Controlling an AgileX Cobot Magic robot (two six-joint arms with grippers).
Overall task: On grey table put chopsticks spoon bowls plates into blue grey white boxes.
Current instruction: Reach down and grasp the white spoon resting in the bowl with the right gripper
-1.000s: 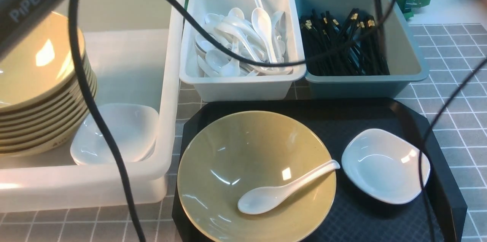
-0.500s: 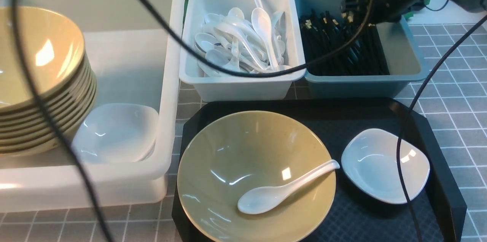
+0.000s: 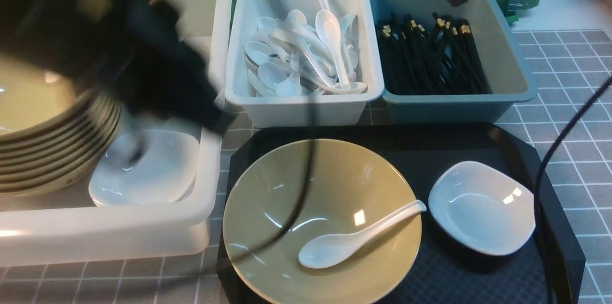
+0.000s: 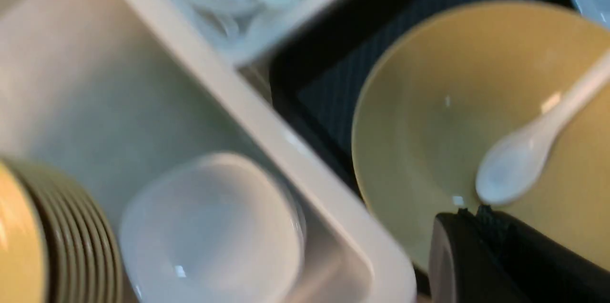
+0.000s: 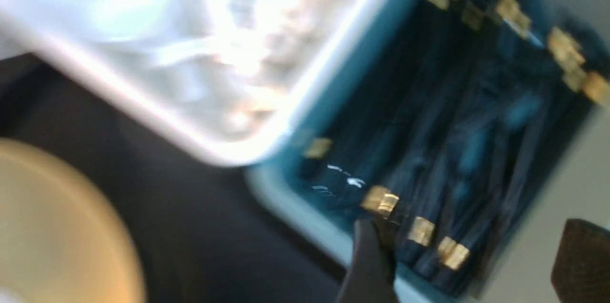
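Observation:
An olive-tan bowl (image 3: 325, 189) sits on the black tray (image 3: 454, 146) with a white spoon (image 3: 344, 242) lying in it. Beside it on the tray rests a small white plate (image 3: 480, 208). My left arm (image 3: 158, 70) is a dark blur over the large white box (image 3: 119, 232). Its gripper (image 4: 469, 212) is shut and empty, well above the table. My right gripper (image 5: 476, 265) is open above the black chopsticks (image 5: 452, 126), which lie in the blue box (image 3: 454, 108); nothing is between its fingers.
The large white box holds a stack of tan bowls (image 3: 43, 151) and white plates (image 3: 153, 175). The grey-white box (image 3: 306, 108) is full of spoons. A black cable (image 3: 296, 189) hangs across the bowl. Grey table (image 3: 573, 79) shows at the right.
My right gripper has opened and risen from the chopsticks, which stay in the blue box. My left arm has swung down over the big white box.

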